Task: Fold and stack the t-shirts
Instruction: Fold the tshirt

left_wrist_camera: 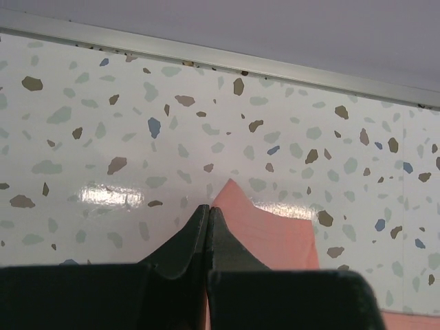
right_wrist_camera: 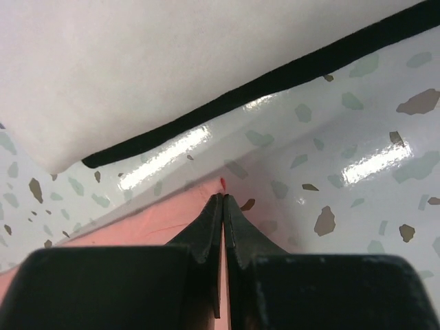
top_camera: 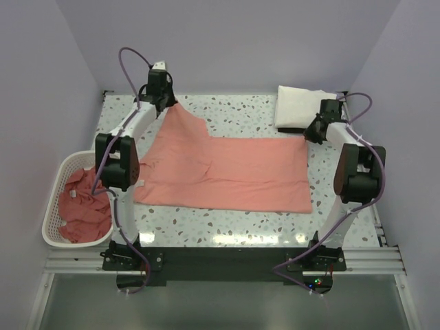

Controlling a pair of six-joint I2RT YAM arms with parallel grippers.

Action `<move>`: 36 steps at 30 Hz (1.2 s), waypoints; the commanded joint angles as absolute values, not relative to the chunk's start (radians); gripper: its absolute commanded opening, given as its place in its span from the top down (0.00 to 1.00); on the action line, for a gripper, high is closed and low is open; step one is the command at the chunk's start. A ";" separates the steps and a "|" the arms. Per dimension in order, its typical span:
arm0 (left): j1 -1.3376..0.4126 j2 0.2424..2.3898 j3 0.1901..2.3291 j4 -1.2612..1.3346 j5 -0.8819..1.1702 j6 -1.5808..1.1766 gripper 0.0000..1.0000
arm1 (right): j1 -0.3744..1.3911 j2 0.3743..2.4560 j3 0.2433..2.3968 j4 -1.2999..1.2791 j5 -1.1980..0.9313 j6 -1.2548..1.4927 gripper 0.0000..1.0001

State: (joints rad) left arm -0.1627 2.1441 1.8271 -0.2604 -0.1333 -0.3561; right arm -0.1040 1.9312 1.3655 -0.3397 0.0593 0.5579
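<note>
A salmon-pink t-shirt (top_camera: 227,172) lies spread on the speckled table (top_camera: 227,113). My left gripper (top_camera: 167,102) is shut on its far left corner, which is pulled out toward the back; in the left wrist view the pink cloth (left_wrist_camera: 275,230) shows past my closed fingertips (left_wrist_camera: 207,210). My right gripper (top_camera: 311,132) is shut on the shirt's far right corner; the right wrist view shows pink cloth (right_wrist_camera: 151,220) pinched between the fingertips (right_wrist_camera: 223,198). More pink shirts (top_camera: 81,206) lie crumpled in the basket.
A white lattice basket (top_camera: 60,168) stands off the table's left edge. A white folded cloth or pad (top_camera: 302,104) lies at the back right, right beside my right gripper; it also fills the top of the right wrist view (right_wrist_camera: 172,69). A rail (left_wrist_camera: 220,58) borders the table's far edge.
</note>
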 commanded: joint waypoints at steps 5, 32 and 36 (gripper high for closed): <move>-0.149 1.991 1.778 -0.241 -0.166 -0.370 1.00 | -0.121 1.789 1.293 -0.273 0.071 0.577 1.00; -0.149 1.336 1.106 -0.426 -0.216 -0.609 1.00 | -0.120 1.344 0.885 -0.288 0.106 0.640 1.00; -0.149 1.270 1.060 -0.443 -0.213 -0.588 1.00 | -0.120 1.335 0.870 -0.316 0.113 0.630 1.00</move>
